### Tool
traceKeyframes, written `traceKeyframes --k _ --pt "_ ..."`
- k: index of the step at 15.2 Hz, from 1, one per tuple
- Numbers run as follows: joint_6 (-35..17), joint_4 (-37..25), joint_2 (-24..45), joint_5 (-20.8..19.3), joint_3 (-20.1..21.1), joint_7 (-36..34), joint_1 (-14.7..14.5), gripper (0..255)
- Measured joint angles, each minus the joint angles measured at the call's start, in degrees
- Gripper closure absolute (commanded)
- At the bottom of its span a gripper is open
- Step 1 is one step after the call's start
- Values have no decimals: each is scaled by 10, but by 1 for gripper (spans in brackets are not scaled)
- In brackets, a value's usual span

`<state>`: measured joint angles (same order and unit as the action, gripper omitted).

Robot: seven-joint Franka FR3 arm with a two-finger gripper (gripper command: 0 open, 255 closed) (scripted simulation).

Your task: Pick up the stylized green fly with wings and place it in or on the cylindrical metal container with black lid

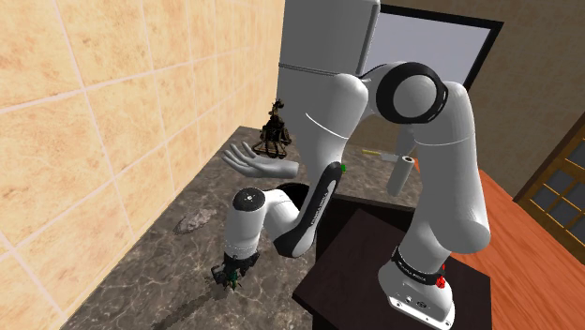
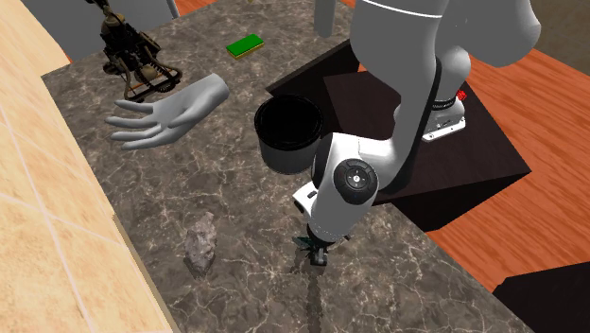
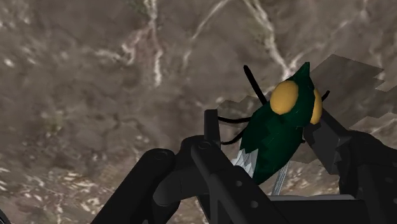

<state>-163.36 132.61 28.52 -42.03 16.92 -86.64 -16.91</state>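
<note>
A dark green fly [image 3: 277, 137] with orange eyes and pale wings sits between my black fingers [image 3: 211, 127], just over the marble counter [image 2: 236, 284]. My gripper [image 3: 267, 133] is shut on it, with one finger against its head and the other by its legs. In the shoulder view the gripper [image 1: 230, 274] is low over the counter's near part, and green shows at its tip [image 2: 315, 248]. The dark cylindrical container [image 2: 287, 131] stands black-lidded behind the arm's elbow, close to the stand, and is partly hidden by the arm [image 1: 292, 195].
A grey hand model [image 2: 165, 113] lies further back, with a dark figure [image 2: 132, 52] beyond it. A grey rock [image 2: 200, 243] lies near the tiled wall. A green flat piece [image 2: 246, 43] and a grey cylinder [image 1: 405, 175] are at the back. The black stand [image 2: 444, 151] borders the counter.
</note>
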Motion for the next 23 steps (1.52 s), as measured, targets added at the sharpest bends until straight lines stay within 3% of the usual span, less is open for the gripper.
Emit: traceKeyframes --k 4,9,23 --pt "1 2 -3 3 3 3 2 255" --pt "22 16 -36 37 35 31 28 255" --pt "97 42 -146 175 136 141 104 255"
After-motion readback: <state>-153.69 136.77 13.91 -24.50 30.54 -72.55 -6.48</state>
